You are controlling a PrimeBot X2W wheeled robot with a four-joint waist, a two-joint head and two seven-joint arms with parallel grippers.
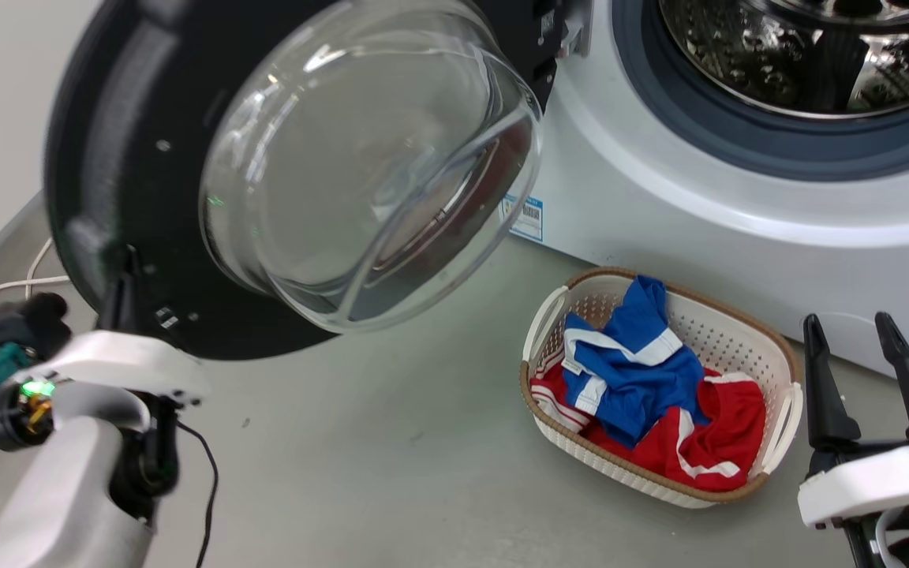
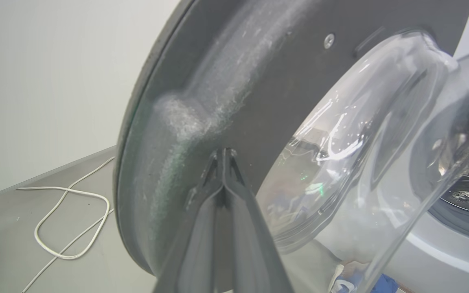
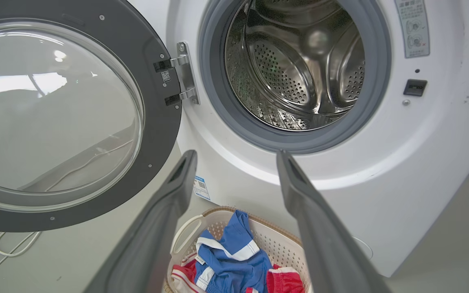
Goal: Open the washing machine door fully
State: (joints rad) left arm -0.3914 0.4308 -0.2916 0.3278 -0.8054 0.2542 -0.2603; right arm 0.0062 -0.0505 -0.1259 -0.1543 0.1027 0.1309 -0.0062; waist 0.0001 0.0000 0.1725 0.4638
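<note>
Grey floor [image 1: 391,457] runs smooth from the robot to the white machine, with open room in the stretch between the basket and the swung door. Nearest, the left gripper [image 2: 223,154] has its jaws clenched together with nothing between them. Its tips are right at the dark inner face of the washing machine door [image 1: 131,158], toward the lower left rim and beside the clear domed window [image 1: 360,158]; whether they touch it cannot be told. The right gripper [image 3: 236,156] hovers with its jaws released and wide apart, holding nothing. It is above a white basket [image 1: 774,351] with a brown rim that sits on the floor just in front of the washing machine [image 1: 660,213]. In the basket a blue garment [image 1: 628,363] with white stripes lies on top of a red one [image 1: 711,446]. The door stands swung out on its hinge [image 3: 183,73] at the left of the opening, inner side toward the robot and lower edge clear of the floor. A small blue label [image 1: 529,217] sits low on the machine's front, near the door's window. Beyond, the grey rubber gasket [image 3: 214,81] rings the perforated steel drum [image 3: 299,69]. Farthest, a white cable [image 2: 71,219] loops on the floor past the door's outer edge, beside the pale wall [image 2: 35,81]
</note>
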